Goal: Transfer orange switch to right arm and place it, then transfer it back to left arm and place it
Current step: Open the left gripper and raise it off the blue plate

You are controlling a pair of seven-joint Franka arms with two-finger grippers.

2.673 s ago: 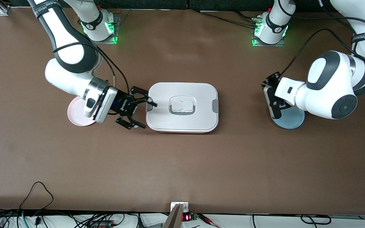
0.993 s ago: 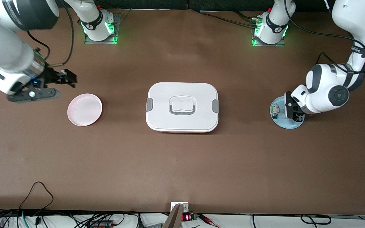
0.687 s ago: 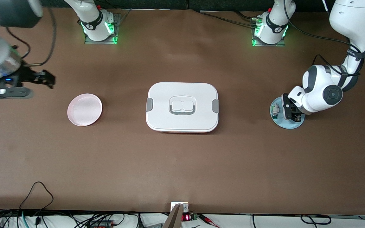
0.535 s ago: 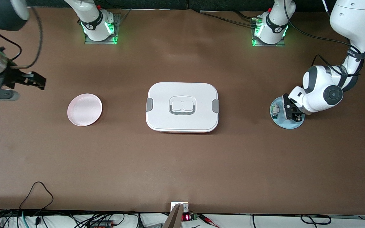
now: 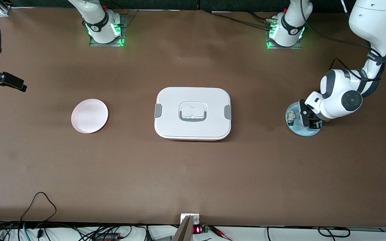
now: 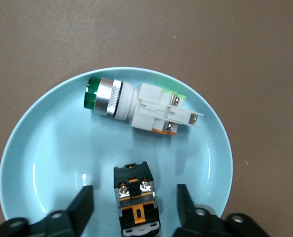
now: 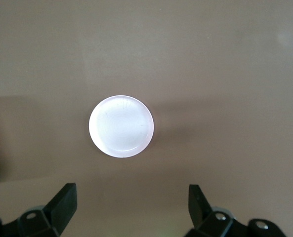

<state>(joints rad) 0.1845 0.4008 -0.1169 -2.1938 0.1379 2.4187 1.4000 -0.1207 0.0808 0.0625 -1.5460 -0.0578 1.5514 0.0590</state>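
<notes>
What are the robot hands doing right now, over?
Left tool open around orange switch on blue plate. Right tool open, high over pink plate. White box sits between plates.

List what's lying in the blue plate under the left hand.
In the blue plate lie two parts: a white switch with a green face, and the orange switch between the left hand's open fingers, its lower end cut off from view.

Even overhead light, soft shadows, sharp.

Brown desk (image 5: 193,174); white box (image 5: 193,113) with grey clips; pink plate (image 5: 89,115); light blue plate (image 6: 47,148); black-and-orange switch (image 6: 136,202); green-capped white part (image 6: 136,106).
</notes>
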